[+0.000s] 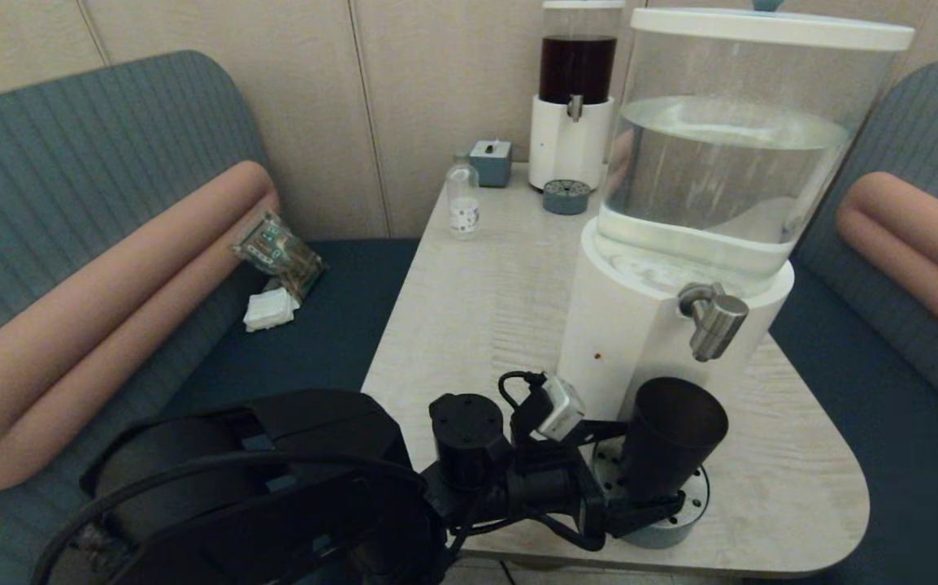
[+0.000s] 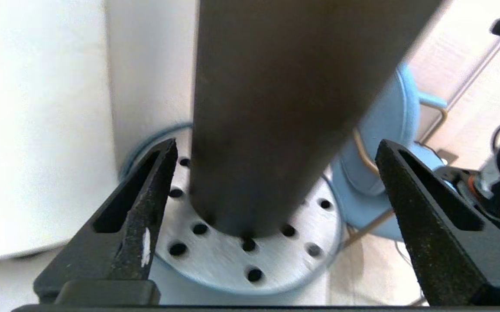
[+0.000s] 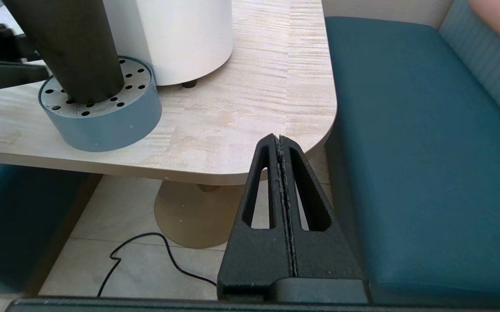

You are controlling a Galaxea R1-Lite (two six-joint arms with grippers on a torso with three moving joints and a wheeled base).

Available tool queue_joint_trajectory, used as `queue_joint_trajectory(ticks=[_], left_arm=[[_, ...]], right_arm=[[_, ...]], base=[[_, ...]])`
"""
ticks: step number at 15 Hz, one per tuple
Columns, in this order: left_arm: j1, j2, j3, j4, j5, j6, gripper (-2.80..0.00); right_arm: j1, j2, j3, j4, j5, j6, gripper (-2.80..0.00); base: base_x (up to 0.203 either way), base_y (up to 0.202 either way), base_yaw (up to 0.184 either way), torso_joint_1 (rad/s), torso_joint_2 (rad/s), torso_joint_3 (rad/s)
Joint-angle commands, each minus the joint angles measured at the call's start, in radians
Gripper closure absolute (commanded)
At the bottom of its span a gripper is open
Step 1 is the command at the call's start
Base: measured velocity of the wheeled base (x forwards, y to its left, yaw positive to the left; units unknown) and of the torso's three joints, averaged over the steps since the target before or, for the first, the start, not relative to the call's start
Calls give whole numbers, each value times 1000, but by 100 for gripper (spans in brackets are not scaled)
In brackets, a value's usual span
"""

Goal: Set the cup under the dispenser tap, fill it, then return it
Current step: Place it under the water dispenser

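The cup (image 1: 668, 439) is stood upright, mouth up, on the drip tray (image 1: 692, 504) below the dispenser tap (image 1: 713, 318). It is flanked, untouched, by the spread left gripper (image 2: 276, 208). The right gripper (image 3: 279, 143) is pressed together off the table (image 3: 250, 108).

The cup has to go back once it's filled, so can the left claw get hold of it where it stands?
Probably yes. The left claw is open with a finger on either side of the cup, which stands upright on the perforated drip tray; nothing sits between.

We see the right gripper (image 3: 279, 141) pressed shut, low beside the table (image 3: 250, 108) edge — on the table, the cup (image 3: 66, 47) stands on a perforated tray (image 3: 102, 117).
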Motion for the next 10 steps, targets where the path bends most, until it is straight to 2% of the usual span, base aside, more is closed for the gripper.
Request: queue_joint_trajectory(ticks=[1,10], left_arm=[[0,-48,57,-9,-3,0,-280],[13,-331,367,-9,23,6,-280]], right_arm=[[0,0,1,0,0,0,0],[0,0,1,0,0,0,0]], base=[[0,0,0,0,0,0],[0,0,0,0,0,0]])
